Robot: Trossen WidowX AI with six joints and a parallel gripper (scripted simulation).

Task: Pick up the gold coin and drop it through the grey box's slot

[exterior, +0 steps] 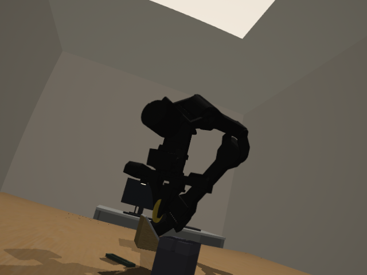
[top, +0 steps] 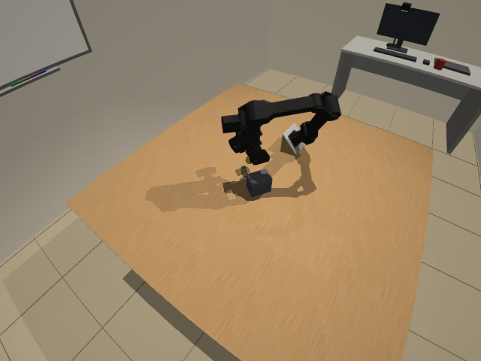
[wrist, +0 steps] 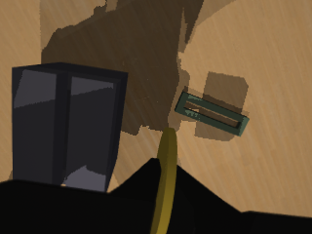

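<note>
My gripper [exterior: 161, 210] [wrist: 160, 168] is shut on the gold coin [top: 248, 159] [exterior: 155, 213] [wrist: 169, 180], holding it on edge above the table. In the wrist view the coin shows nearly edge-on, running up the picture. The dark-green holder [top: 243, 169] [exterior: 120, 259] [wrist: 214, 107] lies empty on the table, to the right of the coin in the wrist view. The grey box [top: 259, 186] [exterior: 176, 257] [wrist: 90, 127] stands to the left there; its slot [wrist: 61, 127] is a dark strip running nearly parallel to the coin. In the top view the fingertips are hidden.
The arm's base stands by a tilted white-faced wedge [top: 289, 134] [exterior: 145, 236] on the wooden table [top: 310, 252] [exterior: 44, 231]. The arm's shadow falls around the box and holder. A desk [top: 400, 74] with a monitor [top: 407, 24] stands beyond the table.
</note>
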